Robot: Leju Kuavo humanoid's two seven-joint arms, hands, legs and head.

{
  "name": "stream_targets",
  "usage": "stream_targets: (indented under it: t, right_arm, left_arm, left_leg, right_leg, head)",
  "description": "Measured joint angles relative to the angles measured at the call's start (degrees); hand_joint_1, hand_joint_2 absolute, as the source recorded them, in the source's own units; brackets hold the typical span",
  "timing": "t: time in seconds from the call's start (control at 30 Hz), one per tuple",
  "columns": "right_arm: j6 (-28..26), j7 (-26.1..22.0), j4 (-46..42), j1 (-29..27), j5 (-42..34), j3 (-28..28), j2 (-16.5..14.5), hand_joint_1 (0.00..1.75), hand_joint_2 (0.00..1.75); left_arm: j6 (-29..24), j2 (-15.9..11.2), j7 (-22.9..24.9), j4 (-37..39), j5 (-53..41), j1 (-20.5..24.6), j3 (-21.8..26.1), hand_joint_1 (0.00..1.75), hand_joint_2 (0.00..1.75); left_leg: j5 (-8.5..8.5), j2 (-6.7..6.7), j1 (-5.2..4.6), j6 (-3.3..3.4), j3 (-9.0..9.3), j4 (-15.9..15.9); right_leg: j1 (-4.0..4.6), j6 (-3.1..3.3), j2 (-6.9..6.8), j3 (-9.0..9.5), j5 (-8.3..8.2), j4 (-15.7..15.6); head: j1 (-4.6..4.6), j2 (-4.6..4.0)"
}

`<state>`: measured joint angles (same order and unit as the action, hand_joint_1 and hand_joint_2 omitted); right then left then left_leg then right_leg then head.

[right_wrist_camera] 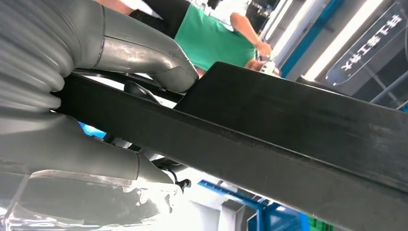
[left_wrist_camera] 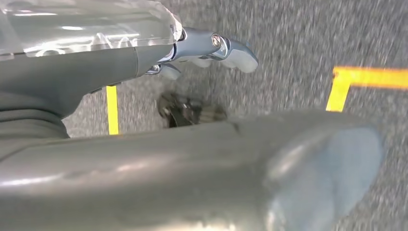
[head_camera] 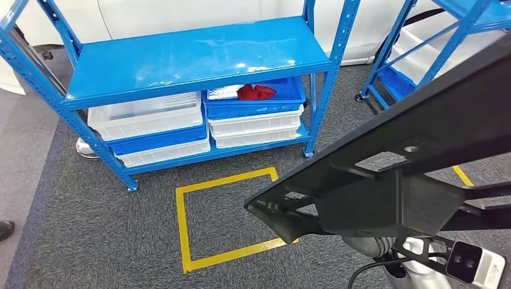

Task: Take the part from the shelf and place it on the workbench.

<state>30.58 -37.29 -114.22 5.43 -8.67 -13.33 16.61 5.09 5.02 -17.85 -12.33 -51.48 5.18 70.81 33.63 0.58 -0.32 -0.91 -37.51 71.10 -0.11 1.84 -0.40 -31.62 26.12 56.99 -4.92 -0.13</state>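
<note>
1. Carpet of dark grey speckled weave (head_camera: 108, 241) is lying under a blue steel shelf rack with bolted perforated uprights (head_camera: 193, 57), and a yellow tape rectangle (head_camera: 184, 226) is marking the floor in front of it.
2. The long black moulded plastic part with ribs and cut-out openings (head_camera: 398, 180) is riding off the shelf, slanting across the right of the head view above the carpet.
3. The right hand (right_wrist_camera: 57, 120) is clamping that part: in the right wrist view the thick grey thumb is pressing one flat face while grey fingers are lying against the other.
4. The left hand (left_wrist_camera: 211, 50) is hanging over the carpet with nothing in it; whether its fingers are apart or curled cannot be told from the blurred left wrist view.
5. A blue plastic bin (head_camera: 256, 99) is sitting on two white plastic trays on the lower shelf, holding a red object (head_camera: 256, 91) of unclear kind.
6. Beside it, a translucent white bin (head_camera: 147, 117) is topping a blue and a white tray.
7. A person in a green shirt (right_wrist_camera: 211, 41) is standing behind the part.
</note>
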Motion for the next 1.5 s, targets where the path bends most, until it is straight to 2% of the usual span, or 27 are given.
stream_targets:
  t: [0.03, 0.07, 0.13, 0.2, 0.27, 0.33, 0.4, 0.47, 0.5, 0.57, 0.6, 0.63, 0.7, 0.77, 0.83, 0.9, 0.97, 1.03, 1.07, 1.1, 1.13, 1.2, 1.27, 1.33, 1.37, 1.43, 1.5]
  right_arm:
    - [-0.09, 0.0, 0.19, 0.07, 0.15, -0.04, 0.0, 1.75, 1.75]
    - [-0.19, 0.0, 0.39, 0.21, 0.32, -0.14, 0.0, 1.75, 1.75]
    - [-0.4, 0.0, 0.75, 0.8, 0.65, -0.51, 0.0, 1.75, 1.75]
    - [-0.68, 0.0, 1.01, 1.6, 0.82, -1.1, 0.0, 1.75, 1.75]
    - [-1.13, 0.0, 1.11, 2.2, 1.02, -1.81, -0.01, 1.75, 1.75]
    - [-1.92, 0.0, 1.04, 2.4, 1.6, -2.53, -0.07, 1.75, 1.75]
    - [-2.99, 0.0, 0.87, 2.63, 2.2, -3.3, -0.13, 1.75, 1.75]
    - [-4.3, 0.0, 0.76, 2.98, 2.34, -4.25, -0.14, 1.75, 1.75]
    - [-4.99, 0.0, 0.76, 3.1, 2.3, -4.74, -0.14, 1.75, 1.75]
    - [-6.44, 0.0, 0.75, 3.21, 1.89, -5.6, -0.14, 1.75, 1.75]
    - [-7.19, 0.0, 0.69, 3.33, 1.45, -5.92, -0.14, 1.75, 1.75]
    - [-7.84, 0.0, 0.57, 3.5, 0.92, -6.15, -0.14, 1.75, 1.75]
    - [-8.66, 0.0, 0.2, 4.06, -0.11, -6.49, -0.15, 1.75, 1.75]
    - [-8.92, 0.0, -0.11, 4.54, -0.66, -6.68, -0.14, 1.75, 1.75]
    - [-9.11, 0.0, -0.21, 4.68, -0.78, -6.8, -0.14, 1.75, 1.75]
    - [-9.41, 0.0, -0.24, 4.83, -0.62, -6.91, -0.14, 1.75, 1.75]
    - [-9.75, 0.0, -0.21, 5.04, -0.23, -6.99, -0.12, 1.75, 1.75]
    - [-9.87, 0.0, -0.1, 5.04, 0.14, -7.0, -0.11, 1.75, 1.75]
    - [-9.86, 0.0, -0.07, 4.99, 0.3, -6.98, -0.11, 1.75, 1.75]
    - [-9.83, 0.0, -0.05, 4.92, 0.46, -6.92, -0.11, 1.75, 1.75]
    - [-9.76, 0.0, -0.05, 4.87, 0.61, -6.82, -0.11, 1.75, 1.75]
    - [-9.52, 0.0, -0.06, 4.83, 0.73, -6.55, -0.11, 1.75, 1.75]
    - [-9.21, 0.0, -0.07, 4.81, 0.69, -6.3, -0.11, 1.75, 1.75]
    - [-9.04, 0.0, -0.11, 4.67, 0.69, -6.03, -0.13, 1.75, 1.75]
    - [-9.03, 0.0, -0.16, 4.57, 0.7, -5.86, -0.14, 1.75, 1.75]
    - [-9.01, 0.0, -0.3, 4.49, 0.86, -5.49, -0.19, 1.75, 1.75]
    - [-8.69, 0.0, -0.55, 4.14, 1.46, -5.06, -0.28, 1.75, 1.75]
  left_arm:
    - [-0.12, 0.02, 0.08, 0.0, 0.16, -0.07, 0.13, 0.0, 0.0]
    - [-0.27, 0.03, 0.18, 0.0, 0.31, -0.1, 0.27, 0.0, 0.0]
    - [-0.6, 0.02, 0.48, 0.0, 0.45, -0.1, 0.65, 0.0, 0.0]
    - [-0.83, -0.02, 0.77, 0.0, 0.4, -0.14, 0.93, 0.0, 0.0]
    - [-0.94, -0.05, 1.01, 0.0, 0.26, -0.17, 1.02, 0.0, 0.0]
    - [-1.02, -0.03, 1.15, 0.0, 0.15, -0.05, 1.04, 0.0, 0.0]
    - [-1.28, 0.0, 1.32, 0.0, -0.02, 0.08, 1.03, 0.0, 0.0]
    - [-1.73, -0.02, 1.66, 0.0, -0.35, 0.05, 1.02, 0.0, 0.0]
    - [-1.97, -0.07, 1.87, 0.0, -0.54, 0.01, 1.03, 0.0, 0.0]
    - [-2.47, -0.17, 2.44, 0.0, -1.05, 0.05, 1.02, 0.0, 0.0]
    - [-2.84, -0.21, 2.75, 0.0, -1.21, 0.12, 1.01, 0.0, 0.0]
    - [-3.25, -0.22, 3.06, 0.0, -1.33, 0.19, 1.0, 0.0, 0.0]
    - [-4.12, -0.24, 3.43, 0.0, -1.36, 0.27, 0.99, 0.0, 0.0]
    - [-5.22, -0.27, 3.77, 0.0, -1.3, 0.32, 0.99, 0.0, 0.0]
    - [-6.57, -0.29, 4.32, 0.0, -1.2, 0.45, 1.0, 0.0, 0.0]
    - [-7.59, -0.36, 4.9, 0.0, -1.12, 0.58, 1.02, 0.0, 0.0]
    - [-8.02, -0.43, 5.41, 0.0, -0.95, 0.48, 1.05, 0.0, 0.0]
    - [-8.02, -0.45, 5.78, 0.0, -0.95, 0.16, 1.1, 0.0, 0.0]
    - [-7.97, -0.49, 5.89, 0.0, -1.08, 0.04, 1.12, 0.0, 0.0]
    - [-7.9, -0.56, 5.97, 0.0, -1.27, -0.02, 1.13, 0.0, 0.0]
    - [-7.87, -0.67, 6.01, 0.0, -1.52, -0.01, 1.12, 0.0, 0.0]
    - [-7.99, -1.02, 5.99, 0.0, -1.9, 0.03, 1.1, 0.0, 0.0]
    - [-8.25, -1.38, 5.88, 0.0, -2.07, 0.01, 1.09, 0.0, 0.0]
    - [-8.38, -1.59, 5.79, 0.0, -2.08, 0.11, 1.08, 0.0, 0.0]
    - [-8.41, -1.66, 5.76, -0.01, -2.07, 0.24, 1.08, 0.0, 0.0]
    - [-8.37, -1.76, 5.57, -0.02, -1.97, 0.4, 1.07, 0.0, 0.0]
    - [-8.12, -1.92, 4.96, -0.02, -1.88, 0.23, 1.06, 0.0, 0.0]
  left_leg:
    - [0.74, -0.07, 0.01, -0.04, -1.2, 2.7]
    - [0.29, -0.11, 0.01, -0.01, -1.4, 3.23]
    - [-3.47, -0.91, 0.02, 0.27, 1.4, -2.47]
    - [-6.58, -3.35, 0.15, 0.73, 5.06, -10.33]
    - [-7.14, -4.63, 0.18, 1.12, 6.31, -13.44]
    - [-7.48, -3.68, 0.19, 1.66, 6.32, -13.91]
    - [-7.98, -2.46, 0.33, 2.35, 6.32, -14.49]
    - [-8.21, -1.12, 0.28, 2.7, 6.15, -14.71]
    - [-8.22, -0.46, 0.21, 2.76, 6.01, -14.66]
    - [-8.2, 0.88, 0.12, 2.74, 5.79, -14.51]
    - [-8.17, 1.54, 0.12, 2.7, 5.74, -14.42]
    - [-8.12, 2.17, 0.12, 2.63, 5.74, -14.35]
    - [-7.98, 3.27, -0.03, 2.31, 5.82, -14.2]
    - [-7.89, 4.22, -0.22, 1.75, 5.85, -14.08]
    - [-7.79, 5.09, -0.22, 1.1, 5.88, -14.03]
    - [-6.44, 3.61, -0.02, 0.4, 5.35, -12.4]
    - [-2.92, 0.9, 0.2, -0.1, 2.88, -6.54]
    - [0.29, 0.01, 0.28, -0.29, -0.55, 1.01]
    - [0.51, -0.07, 0.3, -0.31, -1.43, 2.84]
    - [-0.42, -0.14, 0.32, -0.25, -1.26, 2.42]
    - [-2.33, -0.49, 0.35, -0.13, 0.03, -0.35]
    - [-6.04, -3.03, 0.52, 0.2, 3.85, -8.48]
    - [-7.14, -5.05, 0.64, 0.53, 5.91, -12.96]
    - [-7.15, -4.26, 0.6, 1.03, 6.15, -13.57]
    - [-7.38, -3.55, 0.63, 1.4, 6.22, -13.9]
    - [-7.86, -2.09, 0.81, 2.06, 6.35, -14.6]
    - [-7.93, -0.66, 0.75, 2.34, 6.32, -14.75]
  right_leg:
    - [0.03, 0.01, 0.53, -0.14, -0.08, 0.07]
    - [0.04, -0.02, 1.12, -0.24, -0.14, 0.17]
    - [0.01, -0.13, 2.4, -0.31, -0.2, 0.4]
    - [0.0, -0.46, 3.63, -0.59, -0.27, 0.78]
    - [-0.18, -1.15, 4.73, -1.25, -0.55, 1.04]
    - [-0.39, -1.89, 5.47, -1.77, -0.83, 1.04]
    - [-0.27, -2.31, 3.87, -2.85, 0.62, 3.02]
    - [-0.33, -2.6, 1.55, -5.75, 4.19, 9.29]
    - [-0.49, -2.76, 1.13, -7.48, 5.87, 13.11]
    - [-0.76, -3.03, 0.75, -9.07, 6.7, 17.02]
    - [-0.83, -3.09, 0.46, -8.14, 5.52, 15.56]
    - [-0.84, -3.05, -0.13, -6.16, 3.69, 12.11]
    - [-0.45, -2.62, -2.59, -1.85, 1.05, 4.07]
    - [0.11, -1.91, -3.7, -0.4, 0.57, 0.84]
    - [0.18, -1.24, -2.39, -0.65, 0.21, 0.7]
    - [-0.09, -0.59, -1.29, -0.7, -0.24, 0.36]
    - [-0.21, -0.1, -0.29, -0.79, -0.54, 0.21]
    - [-0.1, 0.12, 1.04, -1.03, -0.68, 0.29]
    - [-0.05, 0.14, 1.8, -1.14, -0.73, 0.37]
    - [-0.03, 0.14, 2.58, -1.2, -0.76, 0.48]
    - [-0.04, 0.1, 3.36, -1.23, -0.77, 0.62]
    - [-0.03, -0.15, 4.75, -1.38, -0.72, 0.99]
    - [-0.15, -0.73, 6.11, -1.84, -0.8, 1.29]
    - [-0.31, -1.56, 7.49, -2.31, -1.14, 1.2]
    - [-0.34, -1.87, 7.34, -2.51, -1.08, 1.3]
    - [-0.21, -2.41, 4.81, -3.79, 0.61, 3.76]
    - [-0.43, -2.83, 1.69, -6.98, 4.33, 10.67]
  head:
    - [0.0, 0.0]
    - [0.0, 0.0]
    - [0.0, 0.0]
    - [0.01, 0.0]
    - [0.01, 0.0]
    - [0.02, 0.0]
    - [0.02, 0.0]
    - [0.02, 0.0]
    - [0.02, 0.0]
    - [0.02, 0.0]
    - [0.02, 0.0]
    - [0.02, 0.0]
    - [0.02, 0.0]
    - [0.01, 0.0]
    - [0.01, 0.0]
    - [0.01, 0.0]
    - [0.01, 0.0]
    - [0.01, 0.0]
    - [0.0, 0.0]
    - [0.0, 0.0]
    - [0.0, 0.0]
    - [0.01, 0.0]
    - [0.01, 0.0]
    - [0.01, 0.0]
    - [0.01, 0.0]
    - [0.02, 0.0]
    - [0.02, 0.0]
